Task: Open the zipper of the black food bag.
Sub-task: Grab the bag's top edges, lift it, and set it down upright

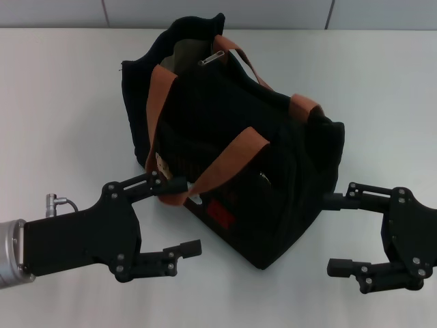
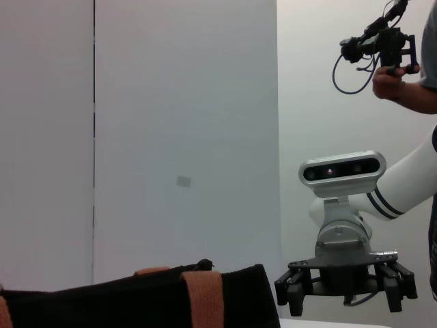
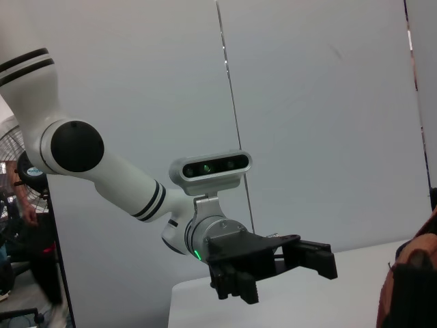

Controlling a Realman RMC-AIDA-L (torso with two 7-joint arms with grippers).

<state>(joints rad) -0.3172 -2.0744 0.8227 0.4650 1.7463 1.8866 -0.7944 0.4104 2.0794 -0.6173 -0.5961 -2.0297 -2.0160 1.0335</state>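
Zipper undone – black food bag agape

Left gripper and right gripper, jaws spread.

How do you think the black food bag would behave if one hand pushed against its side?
The black food bag would probably give rather than slide: its fabric mouth sags unevenly at the far end. Its orange-brown handles droop over the top, so they look floppy. Its broad, boxy base suggests it is unlikely to tip.
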